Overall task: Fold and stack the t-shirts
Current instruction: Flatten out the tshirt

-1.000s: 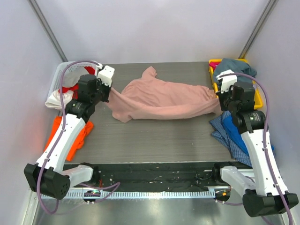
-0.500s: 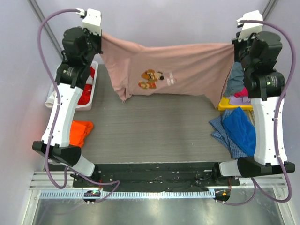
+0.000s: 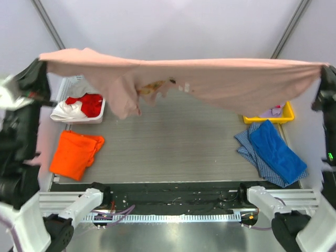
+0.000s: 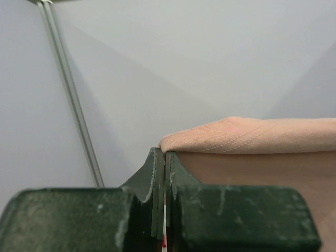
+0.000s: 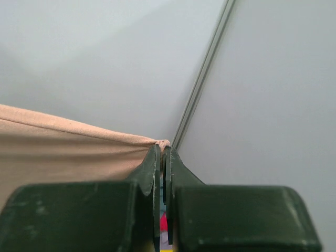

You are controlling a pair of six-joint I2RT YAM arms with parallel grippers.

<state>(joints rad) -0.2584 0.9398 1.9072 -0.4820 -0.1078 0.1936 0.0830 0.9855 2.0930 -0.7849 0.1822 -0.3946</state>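
While both arms hold it high, the dusty-pink t-shirt (image 3: 226, 79) stretches as a wide band above the table (image 3: 173, 152), almost from one side wall to the other.

Nearest to the arm bases, well below the left end of the pink t-shirt, a bright orange t-shirt (image 3: 76, 153) lies folded at the table's edge. Well below the right end, a blue t-shirt (image 3: 275, 149) lies flat on a checked blue cloth (image 3: 243, 148).

Farther away, just under the left end, a white basket (image 3: 79, 119) holds a red t-shirt (image 3: 90, 104) with a white cloth (image 3: 65, 109) beside it. Under the right end, a yellow bin (image 3: 287, 113) shows only its near rim, because the hanging fabric covers the rest of it. The pink t-shirt also hides the far part of the table. Toward its left side one bunched part hangs lower than the rest, and beside it a small creased print shows, too folded to read.

The left gripper (image 4: 165, 153) has its fingers pressed together on the left edge of the pink t-shirt, and the fabric comes out from between the tips. The right gripper (image 5: 163, 149) pinches the right corner in the same way. Seen from above, both grippers are blurred at the picture's edges.
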